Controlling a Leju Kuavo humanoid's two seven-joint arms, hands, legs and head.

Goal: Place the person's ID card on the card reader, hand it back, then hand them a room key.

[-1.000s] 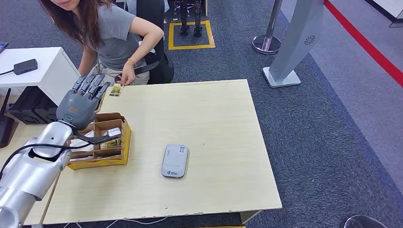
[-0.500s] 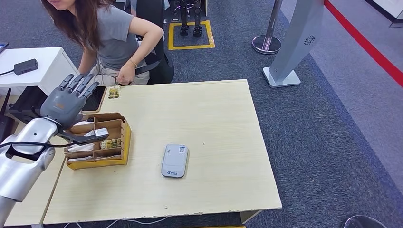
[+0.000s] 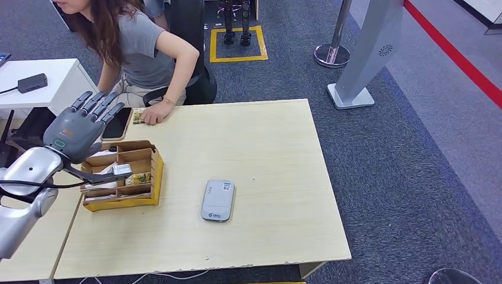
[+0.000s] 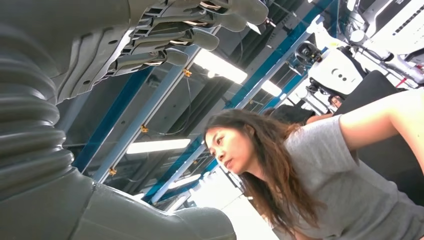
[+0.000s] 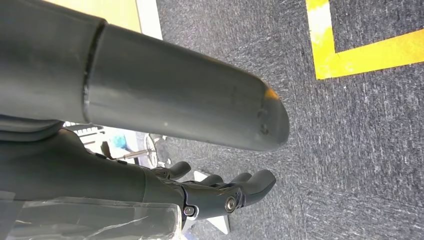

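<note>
The ID card [image 3: 138, 116] lies at the table's far left corner, partly under the person's hand [image 3: 155, 114]. The grey card reader [image 3: 217, 200] sits flat near the middle of the table [image 3: 266, 154]. A yellow cardboard organiser [image 3: 122, 176] at the left holds white key cards [image 3: 122, 169] and papers. My left hand [image 3: 80, 126] hovers raised above the organiser's left end, fingers spread [image 4: 190, 30], holding nothing. My right hand [image 5: 220, 192] hangs over the grey carpet with loosely extended fingers and nothing in it.
A dark phone [image 3: 116, 123] lies by the ID card. A white side desk [image 3: 47, 86] with a black box stands at the far left. The person [image 3: 139, 50] leans over the table's far edge from a black chair. A grey stand [image 3: 364, 59] rises beyond the table.
My left hand has drawn back to the left, away from the card. The person let go of the card on the table, pulled the hand away, then laid it on the card again.
</note>
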